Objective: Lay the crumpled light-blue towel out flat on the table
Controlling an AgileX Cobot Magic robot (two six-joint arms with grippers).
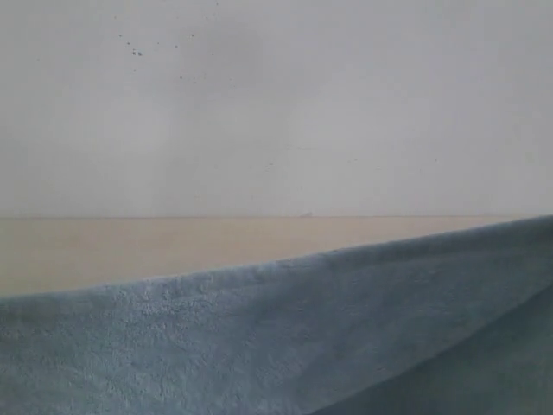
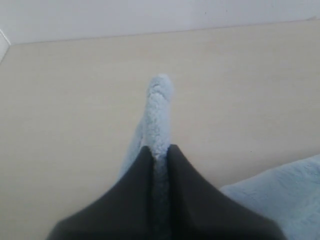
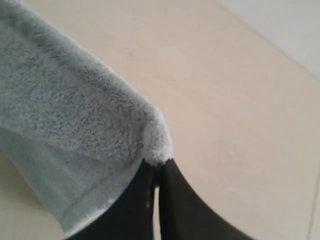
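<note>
Over matte beige table [image 1: 130,251], fluffy towel [image 1: 259,337]

Left claw [image 2: 159,152] pinches towel [image 2: 159,107] edge (above table [image 2: 65,110]).

left claw [image 2: 160,151] clamped on towel [image 2: 159,100] corner; right claw [image 3: 156,167] likewise pinching towel corner.

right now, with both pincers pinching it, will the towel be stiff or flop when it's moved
Probably floppy: the towel drapes in soft folds below the corner held by the right pincer. Likely not slippery: its fluffy pile bunches in the left pincer. Seemingly light, since small pinches hold it.
</note>
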